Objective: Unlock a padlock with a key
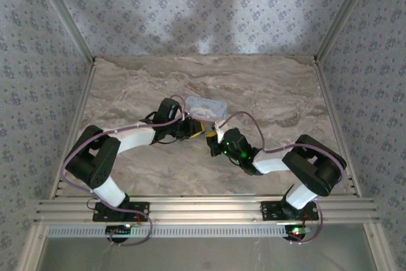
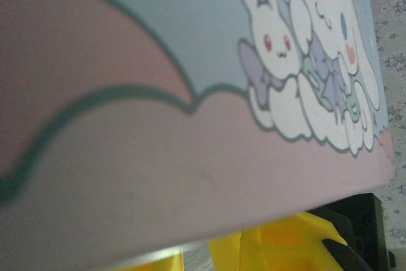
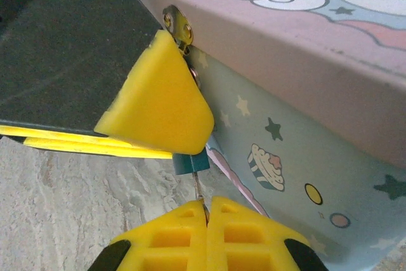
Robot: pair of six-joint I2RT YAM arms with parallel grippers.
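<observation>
The tiny teal padlock hangs at the side of the pale blue cartoon tin, below the tin's metal hasp. Most of the padlock is covered by a yellow finger of my left gripper, which is clamped on it. A thin metal key runs from the padlock's underside down into my right gripper, which is shut on the key. In the top view my right gripper meets the left one just in front of the tin. In the left wrist view the tin lid hides the padlock.
The tin sits mid-table on the marbled surface. Patterned walls and metal frame rails bound the table. Bare marble lies to the left of my right gripper.
</observation>
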